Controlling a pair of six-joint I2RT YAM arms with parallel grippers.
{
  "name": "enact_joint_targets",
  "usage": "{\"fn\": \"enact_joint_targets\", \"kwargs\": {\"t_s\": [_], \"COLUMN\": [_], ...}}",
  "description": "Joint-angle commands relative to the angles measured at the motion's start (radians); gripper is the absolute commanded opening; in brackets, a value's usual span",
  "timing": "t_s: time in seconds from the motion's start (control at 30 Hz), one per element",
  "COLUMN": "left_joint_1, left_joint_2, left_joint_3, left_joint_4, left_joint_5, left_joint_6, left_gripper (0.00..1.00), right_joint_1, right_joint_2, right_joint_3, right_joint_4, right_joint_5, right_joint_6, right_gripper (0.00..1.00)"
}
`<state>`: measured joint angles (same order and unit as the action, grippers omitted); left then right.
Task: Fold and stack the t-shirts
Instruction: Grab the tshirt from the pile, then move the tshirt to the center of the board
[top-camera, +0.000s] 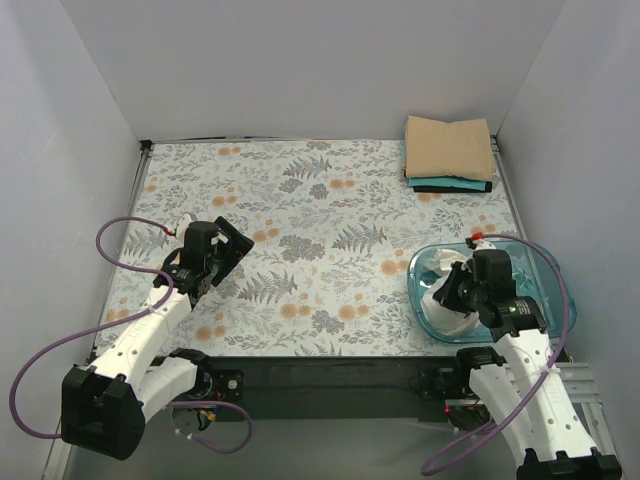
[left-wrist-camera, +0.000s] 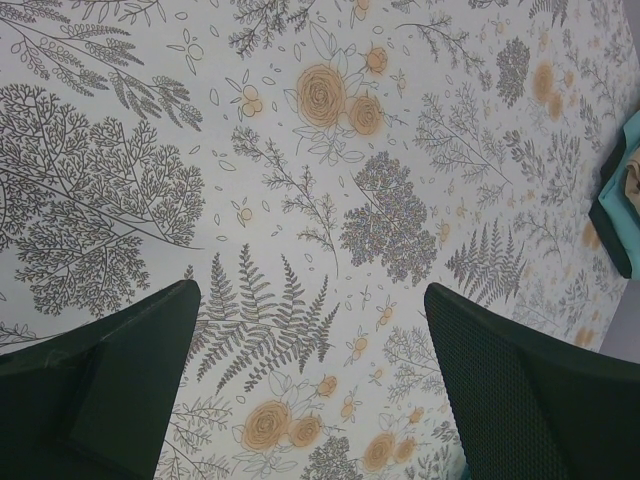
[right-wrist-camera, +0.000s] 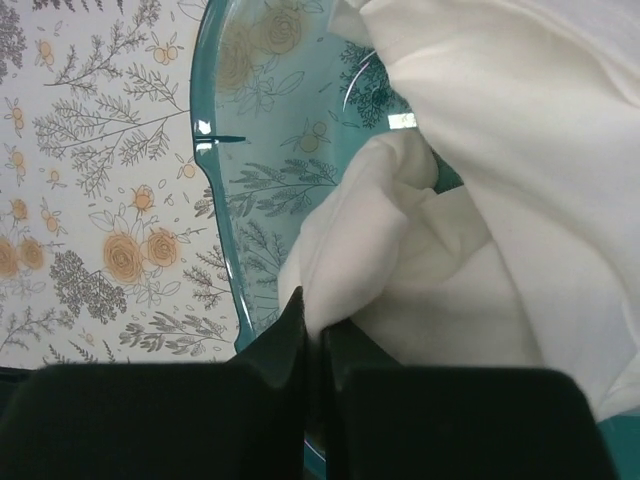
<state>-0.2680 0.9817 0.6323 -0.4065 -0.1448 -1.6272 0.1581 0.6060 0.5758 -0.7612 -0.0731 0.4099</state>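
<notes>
Inside the clear blue plastic tub (right-wrist-camera: 222, 190) on the right side, the right gripper (right-wrist-camera: 312, 318) is pinched shut on a fold of the crumpled off-white cloth t-shirt (right-wrist-camera: 500, 200), which lies directly ahead of its fingertips (long axis indeterminate). The left gripper (left-wrist-camera: 310, 300) hangs wide open, well apart. Collar and sleeves are hidden.

No legible text, label, brand, number or sign on anything in view.
</notes>
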Motion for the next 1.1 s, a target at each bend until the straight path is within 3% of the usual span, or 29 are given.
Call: {"fn": "enact_joint_targets", "kwargs": {"t_s": [0.0,0.33,0.5,0.57,0.67,0.93,1.07], "left_joint_1": [-0.004,-0.004,-0.004,-0.004,-0.004,-0.004,-0.004], "left_joint_2": [-0.017,-0.026,-0.015,-0.008,0.0,-0.041,-0.06], "left_joint_3": [-0.002,-0.006,-0.022,-0.02,-0.017,-0.029,-0.039], "left_joint_4": [0.012,0.015,0.032,0.032,0.032,0.037,0.04], "left_joint_5": [0.007,0.019,0.022,0.024,0.043,0.059,0.06], "left_joint_6": [0.009,0.009,0.009,0.015,0.016,0.01,0.006], "left_gripper": [0.95,0.95,0.95,0.95,0.95,0.95,0.95], "right_joint_1": [0.0,0.0,0.0,0.0,0.0,0.0,0.0], "right_joint_2": [-0.034,-0.098,-0.069,-0.071,-0.054,0.232,0.449], "right_joint_3": [0.082,0.338,0.495,0.498,0.487,0.729,0.945], "right_joint_4": [0.045,0.175,0.201,0.299,0.478,0.661,0.75], "right_joint_5": [0.019,0.153,0.3,0.308,0.254,0.072,-0.226], "right_joint_6": [-0.02,-0.045,-0.021,-0.003,-0.008,-0.014,0.039], "right_gripper": [0.01,0.01,0.01,0.01,0.01,0.01,0.01]}}
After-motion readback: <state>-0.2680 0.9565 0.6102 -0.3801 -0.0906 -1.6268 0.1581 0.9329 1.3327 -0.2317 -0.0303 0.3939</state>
